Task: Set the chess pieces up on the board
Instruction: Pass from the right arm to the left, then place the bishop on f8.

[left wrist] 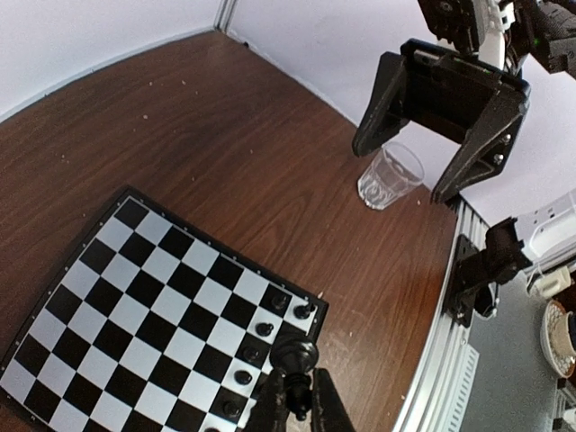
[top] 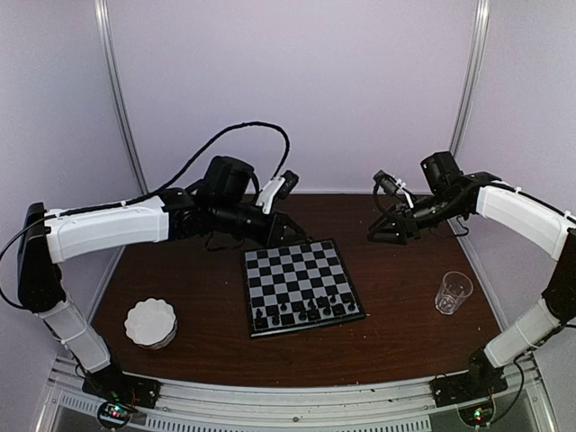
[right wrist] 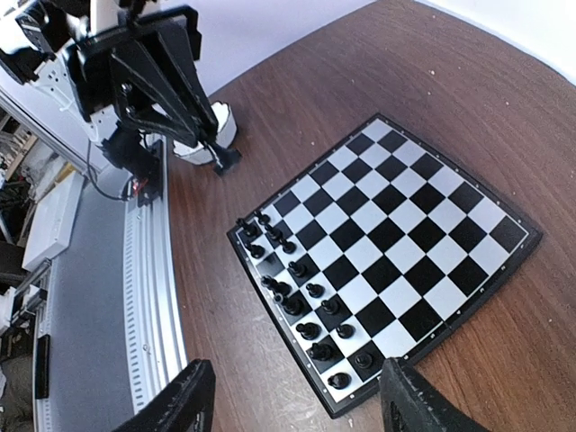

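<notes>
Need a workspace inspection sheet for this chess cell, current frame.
Surface: brown wood table, faint specks.
Job's things: board flat, mid-table; black chess pieces in its two near-edge rows.
Clutter: white scalloped dish near left; clear glass upright at right.
Tools: left tool shut on a black piece; right tool open, holding nothing.
Cables: black cable looped over left arm.
Surroundings: white walls; metal rail at near edge.

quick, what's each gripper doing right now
left gripper: closed, holding a black chess piece
right gripper: open, holding nothing
</notes>
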Motion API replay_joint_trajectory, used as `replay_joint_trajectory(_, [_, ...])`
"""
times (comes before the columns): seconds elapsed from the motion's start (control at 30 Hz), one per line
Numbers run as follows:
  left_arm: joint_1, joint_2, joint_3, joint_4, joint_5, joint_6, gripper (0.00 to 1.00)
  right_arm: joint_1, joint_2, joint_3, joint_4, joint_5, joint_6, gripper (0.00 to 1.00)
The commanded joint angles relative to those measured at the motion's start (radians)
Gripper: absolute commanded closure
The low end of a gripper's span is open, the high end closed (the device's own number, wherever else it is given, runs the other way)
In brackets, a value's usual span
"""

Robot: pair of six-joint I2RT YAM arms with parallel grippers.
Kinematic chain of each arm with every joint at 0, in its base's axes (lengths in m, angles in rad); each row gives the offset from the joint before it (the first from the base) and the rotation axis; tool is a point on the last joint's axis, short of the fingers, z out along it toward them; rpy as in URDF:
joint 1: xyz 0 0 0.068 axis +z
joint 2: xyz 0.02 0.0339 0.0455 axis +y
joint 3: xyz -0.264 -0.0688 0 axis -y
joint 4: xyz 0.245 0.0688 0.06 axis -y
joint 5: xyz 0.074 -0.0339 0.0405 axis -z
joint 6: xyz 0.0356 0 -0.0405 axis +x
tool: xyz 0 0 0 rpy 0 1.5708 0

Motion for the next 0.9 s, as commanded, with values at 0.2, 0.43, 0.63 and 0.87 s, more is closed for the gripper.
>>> replay_joint_trajectory(0.2, [-0.037,0.123,0.238,-0.546,-0.032,0.254,0.93,-0.007,-0.042,-0.082,0.061,0.134,-0.109,0.34])
replay_joint_trajectory(0.43, [-0.078,0.196,0.289,-0.638,-0.069,0.279,0.93,-0.007,-0.024,-0.076,0.054,0.126,-0.117,0.35])
replay_joint_trajectory(0.63, [-0.097,0.279,0.317,-0.703,-0.077,0.307,0.93,-0.007,-0.027,-0.078,0.053,0.128,-0.119,0.35])
replay_joint_trajectory(0.87, [-0.108,0.321,0.307,-0.704,-0.087,0.308,0.93,-0.007,-0.027,-0.079,0.050,0.128,-0.122,0.35])
